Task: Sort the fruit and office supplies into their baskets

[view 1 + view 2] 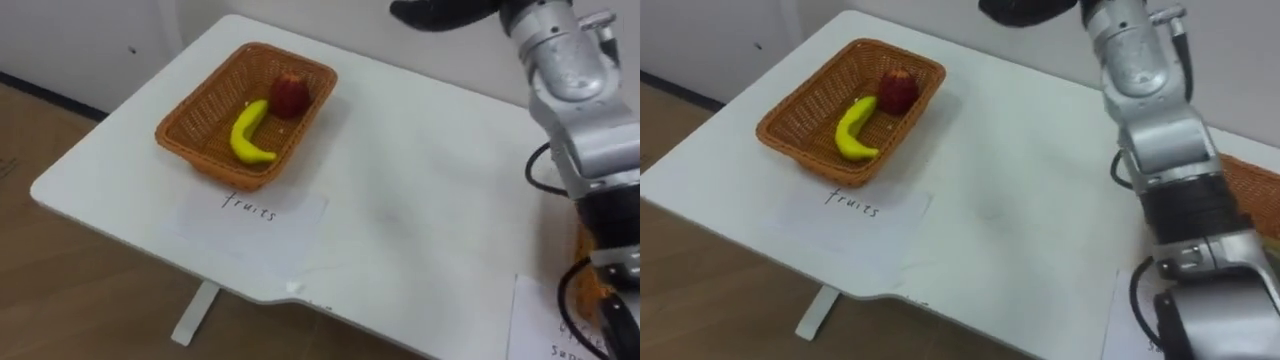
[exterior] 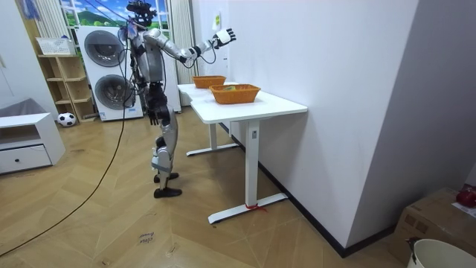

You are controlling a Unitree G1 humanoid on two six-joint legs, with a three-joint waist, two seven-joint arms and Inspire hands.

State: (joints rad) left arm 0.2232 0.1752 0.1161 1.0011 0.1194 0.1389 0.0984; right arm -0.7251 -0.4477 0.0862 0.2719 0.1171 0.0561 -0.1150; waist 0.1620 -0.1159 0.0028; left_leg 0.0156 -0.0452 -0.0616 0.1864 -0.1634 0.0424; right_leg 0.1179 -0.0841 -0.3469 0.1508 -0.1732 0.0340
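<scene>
**Left eye view.** You look down on a white tabletop (image 1: 420,200). The fruit basket (image 1: 215,165), of woven wicker, stands at the far left. A yellow banana (image 1: 248,135) lies inside it. A red apple (image 1: 290,95) sits just beside the banana's far end, against the far wall of the basket. A paper label (image 1: 255,212) lies flat on the tabletop, just on the near side of the basket. The right arm enters at the right edge and runs up to the top edge. The right hand (image 1: 440,12) shows there as a dark shape, cut off by the edge. It is over the far side of the tabletop, well apart from the basket. You cannot tell its finger position from here. A second sheet of paper (image 1: 540,320) lies at the near right corner.

**Right eye view.** The layout is the same. At the right edge, behind the arm, you see part of the orange rim of a second basket (image 1: 1252,190).

**Room view.** The robot stands upright at the tabletop's long side, on the room view's left. Its right arm reaches out above the tabletop towards the wall. Here the right hand has its fingers straight and spread, with nothing in its grasp. Both baskets stand on the tabletop, near each other.
</scene>
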